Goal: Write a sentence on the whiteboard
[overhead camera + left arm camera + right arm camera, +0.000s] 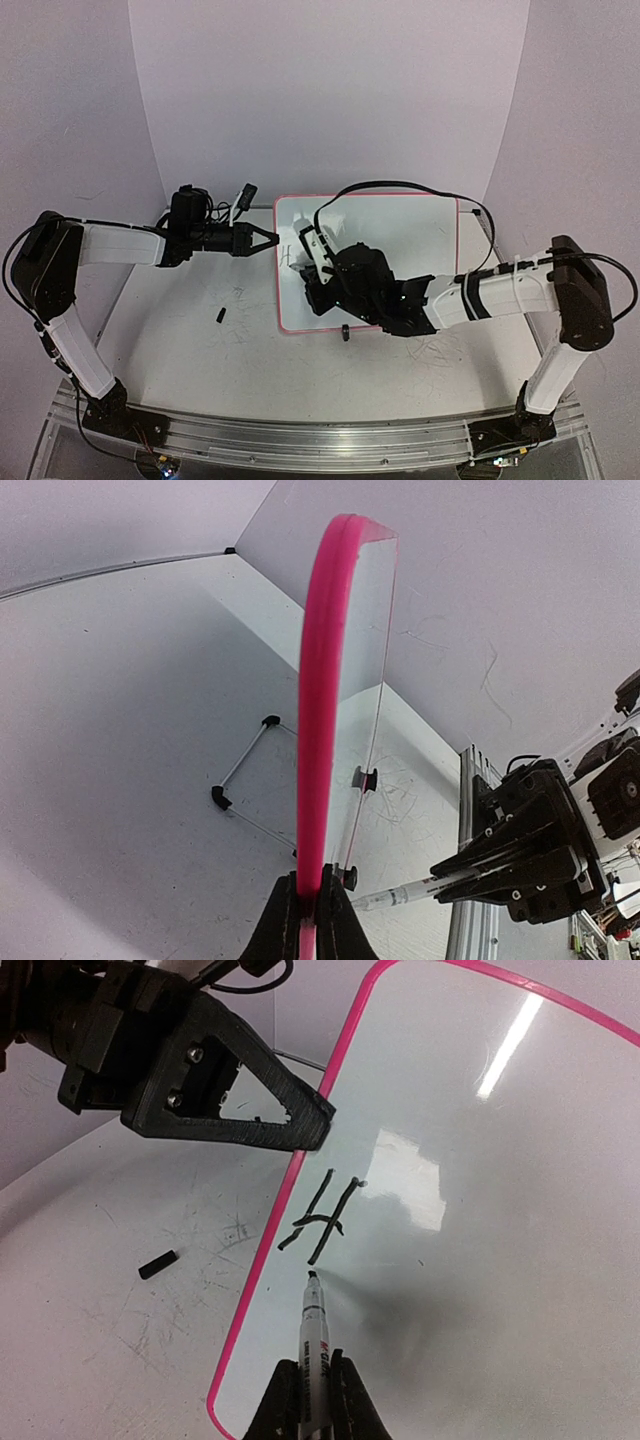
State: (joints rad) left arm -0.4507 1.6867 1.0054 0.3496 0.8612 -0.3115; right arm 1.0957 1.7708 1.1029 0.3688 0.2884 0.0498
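Pinching marker (314,1335) in right gripper (313,1395), tip just 6 o'clock of the sentence's (325,1218) 1 letter; clamping whiteboard's (480,1260) 9 o'clock rim in left gripper (308,908).

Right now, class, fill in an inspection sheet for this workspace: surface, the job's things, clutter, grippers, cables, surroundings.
Surface: white table with faint grey scribble marks.
Job's things: whiteboard with a pink-red rim; the sentence is only the letter H, near the board's left edge.
Clutter: small black cap on the table, left of the whiteboard.
Grippers: left gripper shut on the whiteboard's left rim; right gripper shut on a marker, its tip just below the H.
Cables: black cable arching over the whiteboard above the right arm.
Surroundings: plain white flat walls at the back and sides; metal rail along the table's front edge.
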